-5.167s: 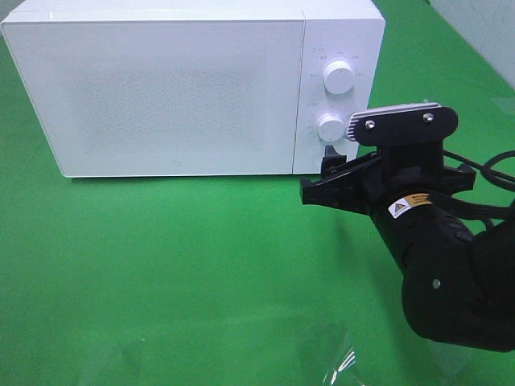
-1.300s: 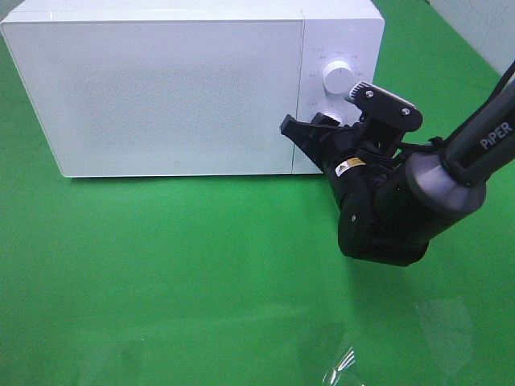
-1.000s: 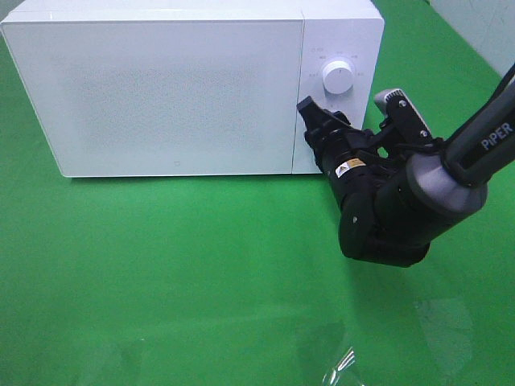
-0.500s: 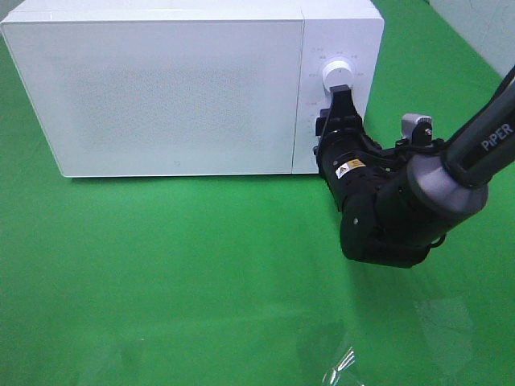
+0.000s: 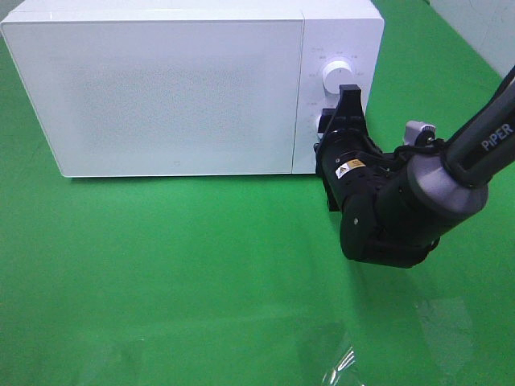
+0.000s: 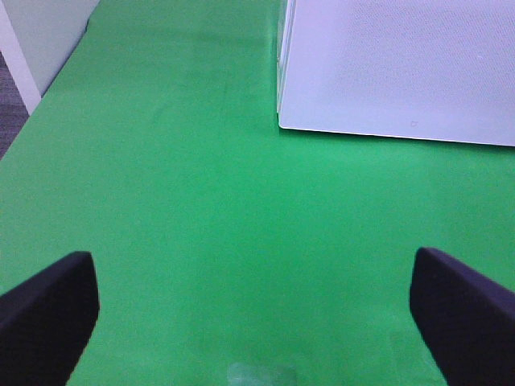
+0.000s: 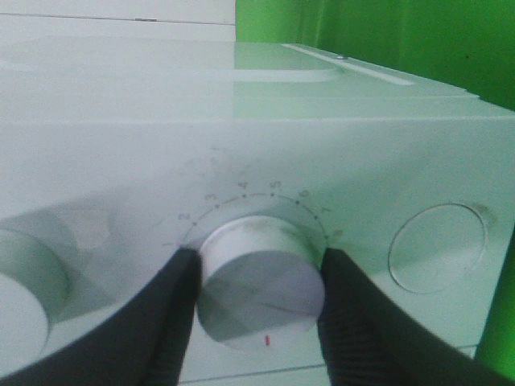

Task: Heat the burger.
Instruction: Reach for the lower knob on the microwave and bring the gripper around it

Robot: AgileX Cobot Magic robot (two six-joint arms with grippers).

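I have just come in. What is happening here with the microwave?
The right gripper has its two fingers closed on the lower knob of the white microwave, whose door is shut. The left gripper hangs open above the green table, holding nothing. No burger is in view.

Bright, even overhead light is flooding the bench in the high view, leaving only a soft shadow along the base of the white microwave, whose door is nearly bleaching out. A pale glare patch is glinting low in that view. At the left wrist, the fingertips of the left end effector are blurring into dark shapes. The right wrist view is looking hazy, with the dial picking up a soft sheen.
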